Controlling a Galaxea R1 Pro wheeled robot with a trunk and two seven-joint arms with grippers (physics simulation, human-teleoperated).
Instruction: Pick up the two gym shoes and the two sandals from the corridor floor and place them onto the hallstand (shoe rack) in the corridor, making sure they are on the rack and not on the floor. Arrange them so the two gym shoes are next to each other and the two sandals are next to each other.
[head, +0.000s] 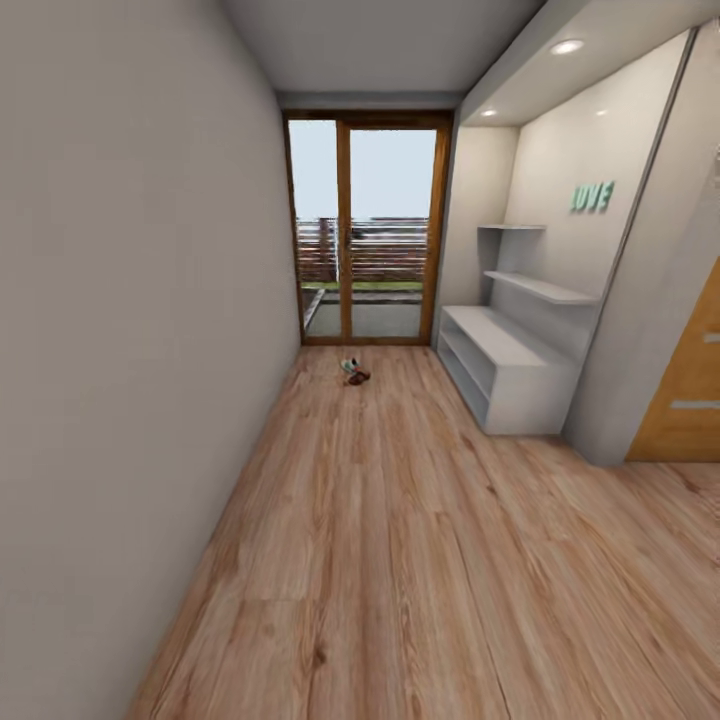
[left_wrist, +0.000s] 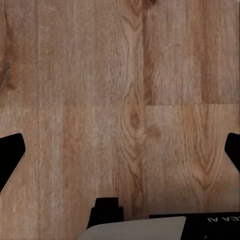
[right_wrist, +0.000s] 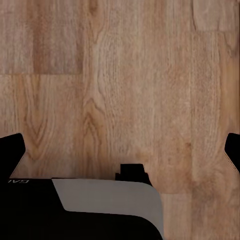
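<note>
Shoes (head: 354, 372) were seen as a small, indistinct heap far off on the corridor floor (head: 400, 560), left of the hallstand (head: 505, 365), well beyond both widely spread jaws.

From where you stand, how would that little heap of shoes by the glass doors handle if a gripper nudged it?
The shoes lie low on smooth wood-plank floor, so they would probably slide, not tip. They look small and likely light. They are too distant to judge stiffness.
</note>
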